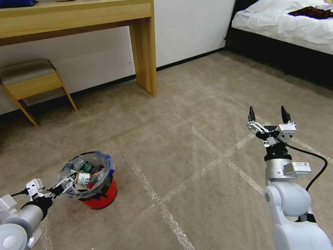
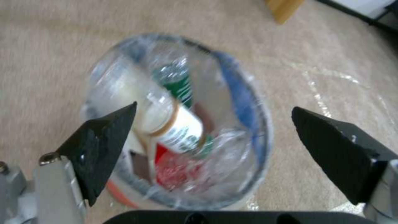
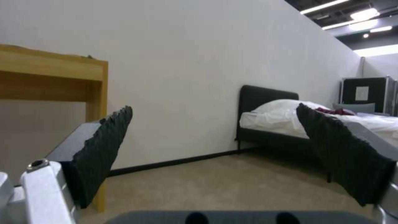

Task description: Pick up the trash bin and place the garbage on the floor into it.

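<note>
The bin [image 1: 99, 194] is standing on the carpet [image 1: 194, 146] at the robot's front left, a small round red bucket lined with a crinkly clear bag [image 1: 107, 163] that is folding over the rim and showing blue print on its far side. It is standing upright. Inside, the garbage [image 1: 85, 175] is lying heaped: a clear bottle with a green label [image 2: 176, 84], a white cup-like cylinder with green lettering [image 2: 180, 130], and something red [image 2: 174, 174] low in the heap. The bucket's plastic is looking smooth and glossy, the liner wrinkled and shiny; the carpet is a short beige pile crossed by strips of clear tape [image 1: 215, 156].

The left gripper [image 1: 66, 184] is reaching low from the left edge, arm stretched forward, its tip at the bin's near rim. In the left wrist view its jaws are standing wide, one dark pad over each side of the bin's mouth, holding nothing.

The right gripper [image 1: 270, 119] is hanging raised over bare carpet well to the right, wrist pointing up and away, jaws wide and holding nothing.

A wooden bench [image 1: 138, 38], a stool [image 1: 31, 81] and a white bed [image 1: 288, 24] are standing beyond.
</note>
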Tool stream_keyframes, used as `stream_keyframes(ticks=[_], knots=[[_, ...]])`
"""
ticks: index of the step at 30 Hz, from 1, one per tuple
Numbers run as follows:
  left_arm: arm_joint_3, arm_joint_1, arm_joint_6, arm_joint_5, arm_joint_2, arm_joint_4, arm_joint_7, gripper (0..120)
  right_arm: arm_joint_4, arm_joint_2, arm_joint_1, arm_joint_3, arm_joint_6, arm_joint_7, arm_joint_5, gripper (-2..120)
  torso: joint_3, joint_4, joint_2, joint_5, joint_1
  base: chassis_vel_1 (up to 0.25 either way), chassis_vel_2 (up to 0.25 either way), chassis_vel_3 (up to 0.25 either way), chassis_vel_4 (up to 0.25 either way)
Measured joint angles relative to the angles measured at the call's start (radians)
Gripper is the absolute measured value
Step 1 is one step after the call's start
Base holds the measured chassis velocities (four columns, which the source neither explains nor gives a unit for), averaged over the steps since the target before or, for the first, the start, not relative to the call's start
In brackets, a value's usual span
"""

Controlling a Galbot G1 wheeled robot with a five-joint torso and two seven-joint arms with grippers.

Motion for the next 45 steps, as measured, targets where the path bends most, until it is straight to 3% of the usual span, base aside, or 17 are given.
stream_keyframes(ticks=[2, 3, 4, 5, 8, 9, 11, 15, 17, 25, 27, 31, 34, 45], knots=[[0.005, 0.011, -0.037, 0.078, -0.014, -0.036, 0.062, 99, 0.002, 0.000, 0.001, -0.007, 0.004, 0.004, 0.040, 100, 0.000, 0.0000, 0.000, 0.0001, 0.000, 0.000, 0.000, 0.000, 0.000], [0.005, 0.011, -0.037, 0.078, -0.014, -0.036, 0.062, 99, 0.002, 0.000, 0.001, -0.007, 0.004, 0.004, 0.040, 100, 0.000, 0.0000, 0.000, 0.0001, 0.000, 0.000, 0.000, 0.000, 0.000], [0.007, 0.013, -0.081, 0.151, -0.020, -0.039, 0.112, 100, 0.005, 0.000, 0.001, -0.011, 0.006, 0.007, 0.068, 100, 0.000, 0.0000, 0.000, 0.0001, 0.000, 0.000, 0.000, 0.000, 0.000], [0.007, 0.013, -0.081, 0.151, -0.020, -0.039, 0.112, 100, 0.005, 0.000, 0.001, -0.011, 0.006, 0.007, 0.068, 100, 0.000, 0.0000, 0.000, 0.0001, 0.000, 0.000, 0.000, 0.000, 0.000], [0.011, 0.014, -0.261, 0.382, -0.042, -0.030, 0.234, 100, 0.015, -0.001, -0.003, -0.020, 0.008, 0.009, 0.117, 100, 0.000, 0.0001, 0.000, -0.0001, 0.000, 0.000, 0.000, 0.000, 0.000], [0.011, 0.014, -0.261, 0.382, -0.042, -0.030, 0.234, 100, 0.015, -0.001, -0.003, -0.020, 0.008, 0.009, 0.117, 100, 0.000, 0.0001, 0.000, -0.0001, 0.000, 0.000, 0.000, 0.000, 0.000], [0.021, 0.015, -0.347, 0.478, -0.064, -0.029, 0.275, 99, 0.016, 0.001, -0.007, -0.025, 0.013, 0.003, 0.127, 100, 0.000, 0.0000, 0.000, -0.0001, 0.000, 0.000, 0.000, 0.000, 0.000], [0.035, 0.015, -0.404, 0.546, -0.084, -0.029, 0.301, 99, 0.016, 0.005, -0.013, -0.034, 0.017, 0.000, 0.130, 100, 0.000, 0.0000, 0.000, -0.0001, 0.000, 0.000, 0.000, 0.000, 0.000], [0.059, 0.017, -0.475, 0.632, -0.111, -0.029, 0.319, 100, 0.011, 0.015, -0.021, -0.044, 0.026, 0.000, 0.123, 100, 0.000, 0.0000, 0.000, -0.0001, 0.000, 0.000, 0.000, 0.000, 0.000], [0.093, 0.025, -0.549, 0.726, -0.139, -0.032, 0.332, 100, 0.010, 0.026, -0.034, -0.049, 0.034, 0.000, 0.100, 100, 0.000, 0.0000, 0.000, -0.0001, 0.000, 0.000, 0.000, 0.000, 0.000], [0.133, 0.025, -0.587, 0.772, -0.154, -0.030, 0.336, 100, 0.014, 0.037, -0.043, -0.054, 0.038, 0.000, 0.085, 100, 0.000, 0.0000, 0.000, 0.0000, 0.000, 0.000, 0.000, 0.000, 0.000], [0.174, 0.018, -0.593, 0.796, -0.161, -0.019, 0.329, 100, 0.022, 0.047, -0.051, -0.058, 0.037, 0.001, 0.068, 100, 0.000, 0.0000, 0.000, 0.0000, 0.000, 0.000, 0.000, 0.000, 0.000], [0.234, -0.007, -0.607, 0.828, -0.178, 0.014, 0.309, 100, 0.025, 0.064, -0.071, -0.056, 0.036, 0.001, 0.023, 100, 0.000, 0.0000, 0.000, -0.0001, 0.000, 0.000, 0.000, 0.000, 0.000], [0.258, -0.031, -0.676, 0.914, -0.201, 0.028, 0.301, 100, 0.028, 0.105, -0.100, -0.055, 0.009, 0.000, -0.053, 100, 0.000, 0.0000, 0.000, -0.0001, 0.000, 0.000, 0.000, 0.000, 0.000]])
